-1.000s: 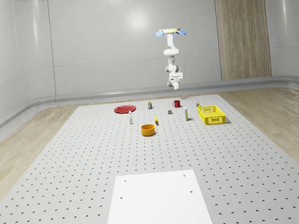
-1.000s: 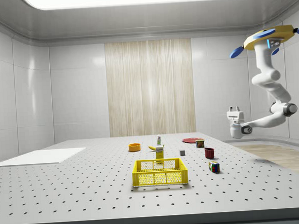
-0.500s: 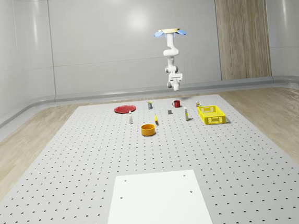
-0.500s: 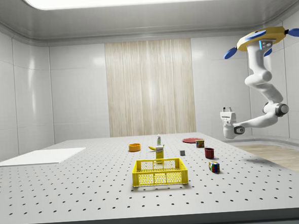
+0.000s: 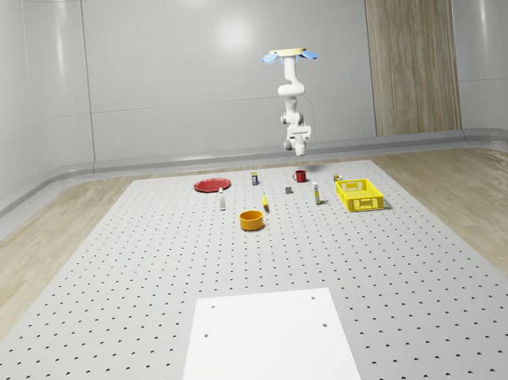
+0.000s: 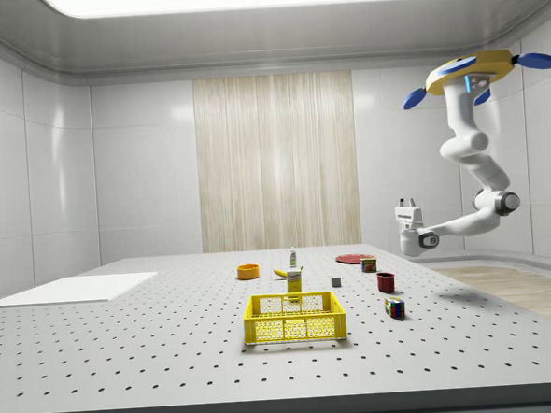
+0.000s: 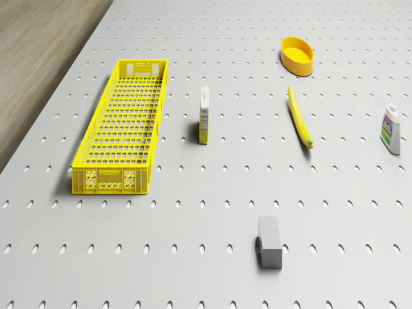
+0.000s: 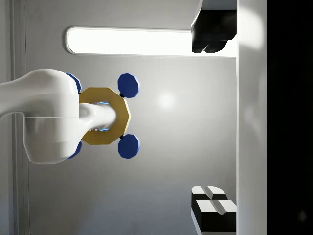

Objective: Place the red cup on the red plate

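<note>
- Drone [image 6: 478, 68]: I hover high over the far end of the table [image 5: 111, 282], resting on nothing; the arm hangs beneath me and bends forward.
- Pincer [image 6: 405, 201]: released. In the wrist view the fingers [image 8: 212, 208] stand well apart with nothing between them. Seen from the side it points to 12 o'clock, toward the ceiling, and the wrist view looks back up at my own rotors.
- Red cup [image 6: 386, 282]: stands upright on the table, mouth up, apart from its neighbours. A small multicoloured cube [image 6: 394, 307] sits near it.
- Key relation: in the side view the cup lies between 6 and 7 o'clock from the pincer, well below it. In the whole-scene view the cup [image 5: 299, 176] sits at 6 o'clock under the pincer [image 5: 297, 142].
- Red plate [image 5: 210, 185]: flat on the table at 9 o'clock from the cup in the whole-scene view, well apart from it, nothing on it.
- Also present: yellow crate [image 7: 122, 125], banana [image 7: 299, 117], orange bowl [image 5: 252, 219].
- Judgement: approach stage, cup not yet grasped. The pincer must turn from 12 to 6 o'clock and descend along the cup's upright axis.
</note>
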Available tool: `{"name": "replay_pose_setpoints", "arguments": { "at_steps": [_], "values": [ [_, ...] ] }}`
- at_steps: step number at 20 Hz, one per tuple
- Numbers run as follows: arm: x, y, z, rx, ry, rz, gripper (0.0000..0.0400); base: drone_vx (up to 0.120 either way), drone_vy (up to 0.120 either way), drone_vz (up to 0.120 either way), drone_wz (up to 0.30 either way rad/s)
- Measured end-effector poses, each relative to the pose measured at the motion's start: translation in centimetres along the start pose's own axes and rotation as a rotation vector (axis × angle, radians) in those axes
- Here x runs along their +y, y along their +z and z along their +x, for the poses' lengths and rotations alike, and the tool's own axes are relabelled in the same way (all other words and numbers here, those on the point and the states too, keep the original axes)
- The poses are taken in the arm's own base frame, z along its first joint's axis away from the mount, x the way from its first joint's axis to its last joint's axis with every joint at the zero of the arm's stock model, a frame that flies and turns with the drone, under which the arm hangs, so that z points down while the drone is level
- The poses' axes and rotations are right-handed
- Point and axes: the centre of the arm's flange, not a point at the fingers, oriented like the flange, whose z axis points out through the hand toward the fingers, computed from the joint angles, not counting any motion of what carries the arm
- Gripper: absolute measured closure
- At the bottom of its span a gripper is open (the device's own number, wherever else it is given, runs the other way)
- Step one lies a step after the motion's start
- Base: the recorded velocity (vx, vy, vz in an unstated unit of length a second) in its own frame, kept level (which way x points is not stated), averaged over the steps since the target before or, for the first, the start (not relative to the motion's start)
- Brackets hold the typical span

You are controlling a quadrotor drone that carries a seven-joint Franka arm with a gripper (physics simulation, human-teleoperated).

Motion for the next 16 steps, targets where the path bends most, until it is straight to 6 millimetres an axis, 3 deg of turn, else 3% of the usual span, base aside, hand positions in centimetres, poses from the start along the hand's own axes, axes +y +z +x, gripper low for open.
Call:
{"name": "replay_pose_setpoints", "arguments": {
  "at_steps": [14,16],
  "values": [
    [-1.1,0.1,-1.2,0.124,-0.002,-0.109,0.0,0.12,0.0,0.0,0.0],
    [-1.6,0.3,-1.7,0.177,-0.003,-0.16,0.0,0.0,0.0,0.0,0.0]
  ]
}}
